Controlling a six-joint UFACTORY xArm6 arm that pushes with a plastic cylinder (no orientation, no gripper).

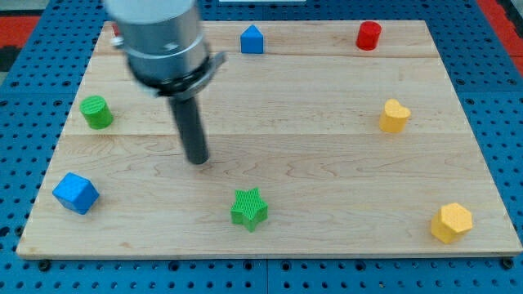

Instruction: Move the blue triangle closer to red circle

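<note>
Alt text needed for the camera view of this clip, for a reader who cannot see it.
My tip moves over a wooden board, left of centre, touching no block. The blue triangle and red circle sit apart along the view's top edge. Also present: green cylinder, blue cube, green star, yellow heart, yellow hexagon.

my tip (197, 160) is well below blue triangle (252, 39).

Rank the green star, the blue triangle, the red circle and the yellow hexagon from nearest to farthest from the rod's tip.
From my tip:
1. Green star, below-right.
2. Blue triangle, near the view's top.
3. Red circle, top right.
4. Yellow hexagon, bottom right corner.
</note>
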